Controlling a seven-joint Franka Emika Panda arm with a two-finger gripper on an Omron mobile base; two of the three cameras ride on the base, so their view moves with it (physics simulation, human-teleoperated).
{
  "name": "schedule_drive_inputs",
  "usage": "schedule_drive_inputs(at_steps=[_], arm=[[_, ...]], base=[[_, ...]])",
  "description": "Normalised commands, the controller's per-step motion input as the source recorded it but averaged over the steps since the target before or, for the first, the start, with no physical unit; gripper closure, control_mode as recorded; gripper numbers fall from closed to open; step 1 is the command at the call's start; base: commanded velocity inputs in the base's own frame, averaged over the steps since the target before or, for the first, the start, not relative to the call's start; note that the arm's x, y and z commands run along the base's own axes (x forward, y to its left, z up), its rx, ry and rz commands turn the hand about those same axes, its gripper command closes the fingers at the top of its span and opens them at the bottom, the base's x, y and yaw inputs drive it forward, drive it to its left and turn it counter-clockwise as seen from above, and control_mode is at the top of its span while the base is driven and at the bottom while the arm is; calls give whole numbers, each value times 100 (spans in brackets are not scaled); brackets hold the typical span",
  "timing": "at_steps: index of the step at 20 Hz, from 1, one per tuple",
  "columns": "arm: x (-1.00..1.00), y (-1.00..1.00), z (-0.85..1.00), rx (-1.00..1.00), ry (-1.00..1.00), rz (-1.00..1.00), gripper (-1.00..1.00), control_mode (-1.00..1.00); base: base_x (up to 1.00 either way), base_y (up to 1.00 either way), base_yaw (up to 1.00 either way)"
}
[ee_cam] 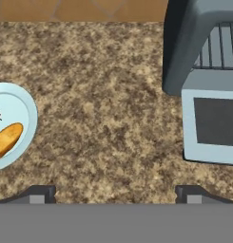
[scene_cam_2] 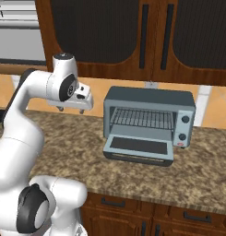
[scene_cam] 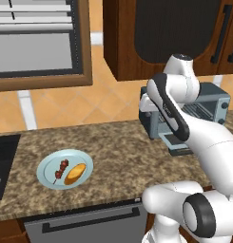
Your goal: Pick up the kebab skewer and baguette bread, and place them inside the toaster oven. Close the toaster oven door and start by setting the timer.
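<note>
Two foods are lying side by side on the round pale-blue plate [scene_cam: 45,172] in the left base view: the thin kebab skewer [scene_cam: 61,170] with dark red chunks and the stubby golden baguette bread [scene_cam: 75,173]. They are sitting so close that a grab for one is likely to nudge the other or skid the plate. In the right base view, the white arm is arching over the speckled granite counter [scene_cam_2: 197,170], its gripper [scene_cam_2: 70,109] pointing down beside the boxy blue-grey toaster oven [scene_cam_2: 150,98], whose glass-fronted toaster oven door [scene_cam_2: 138,147] is lying dropped open and risks being clipped. In the hand view, the dark fingertips [ee_cam: 39,193] are standing spread wide, holding nothing.
</note>
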Motion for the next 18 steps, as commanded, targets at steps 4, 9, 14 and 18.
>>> schedule_drive_inputs(at_steps=[4,9,14,18], arm=[[0,0,0,0,0,0,-100,-100],[-2,-1,-4,0,-1,0,-100,-100],[-25,-77,-41,3,-37,13,-100,-100],[1,-99,-57,0,-35,16,-100,-100]], base=[[0,0,0],[0,0,0],[0,0,0],[0,0,0]])
